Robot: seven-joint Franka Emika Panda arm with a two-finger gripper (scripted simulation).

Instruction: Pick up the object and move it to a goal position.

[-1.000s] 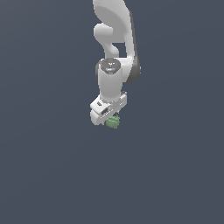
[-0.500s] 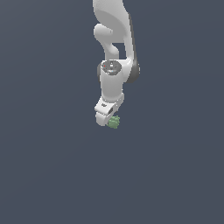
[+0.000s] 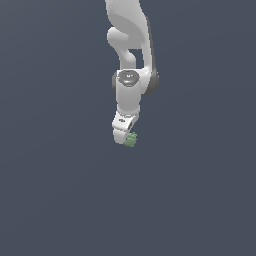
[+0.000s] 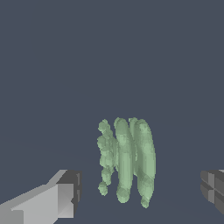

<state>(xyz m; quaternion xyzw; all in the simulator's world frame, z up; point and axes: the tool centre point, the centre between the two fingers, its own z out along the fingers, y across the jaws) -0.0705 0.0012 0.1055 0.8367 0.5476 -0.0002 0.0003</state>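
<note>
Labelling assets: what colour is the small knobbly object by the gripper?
Light green knobbly object, clearest in the wrist view.

plain dark grey-blue floor (image 3: 60,200) — light-green object (image 3: 131,140)

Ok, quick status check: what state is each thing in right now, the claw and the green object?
claw: open, fingers well apart, one on each side of the object, neither touching it.
light-green lumpy object: ungrasped, sitting in the gap between the fingers; in the exterior view it shows just at the claw's tip.
</note>
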